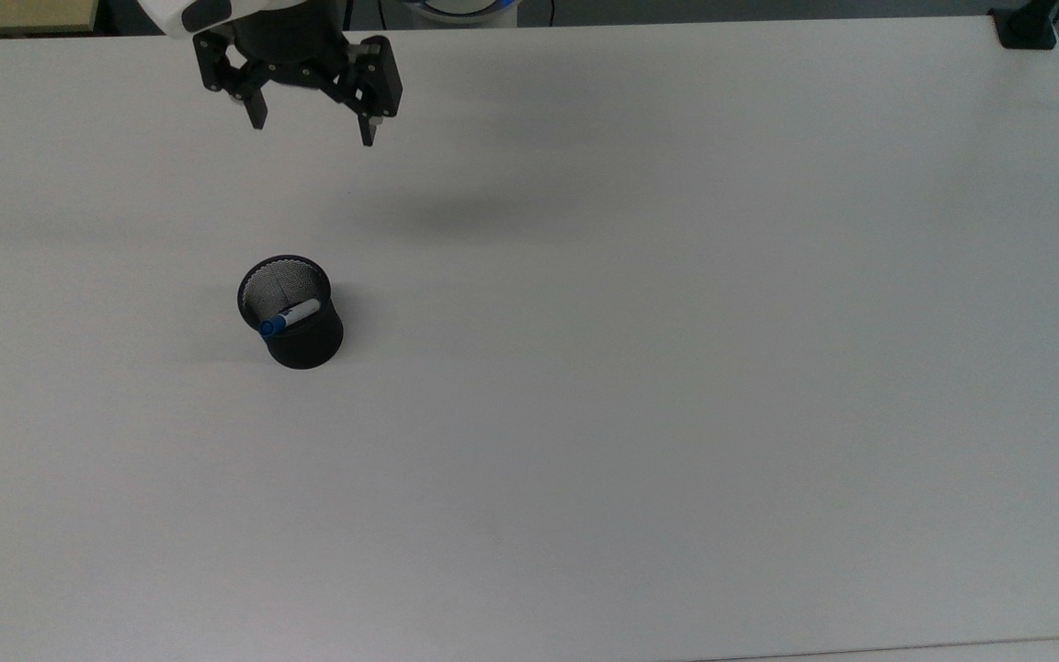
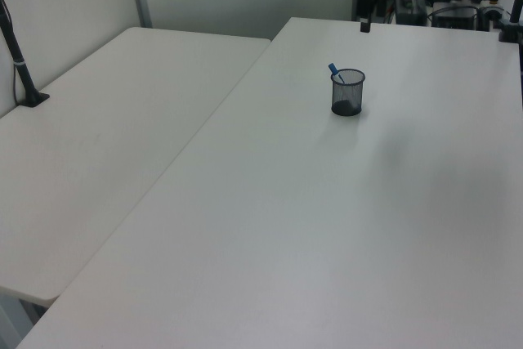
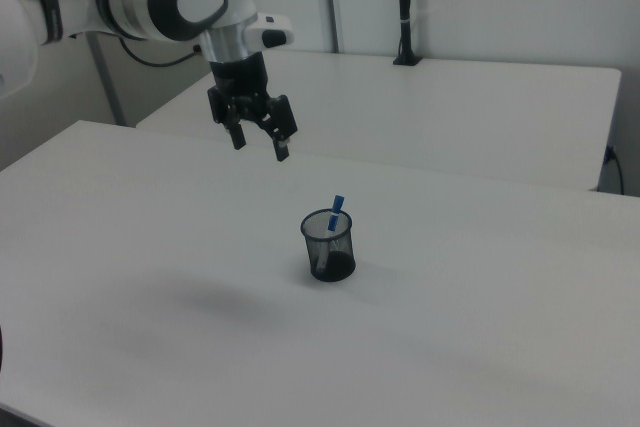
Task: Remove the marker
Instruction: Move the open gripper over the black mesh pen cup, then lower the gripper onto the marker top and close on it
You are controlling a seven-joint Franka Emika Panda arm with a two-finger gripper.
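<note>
The marker (image 1: 289, 317) has a white barrel and a blue cap, and it leans inside a black mesh cup (image 1: 304, 340) on the white table (image 1: 677, 368). Its blue cap sticks above the rim of the cup (image 3: 327, 247), as the marker (image 3: 336, 209) in the right view and the marker (image 2: 333, 69) in the left view show. My gripper (image 1: 311, 132) hangs open and empty well above the table, beyond the cup toward the top view's upper edge. In the right view the gripper (image 3: 260, 149) is up and to the left of the cup.
A second white table (image 3: 480, 107) stands alongside this one. A black clamp post (image 3: 404, 7) rises from it, and another clamp (image 1: 1026, 28) sits at the top view's upper right corner. Open table surface surrounds the cup.
</note>
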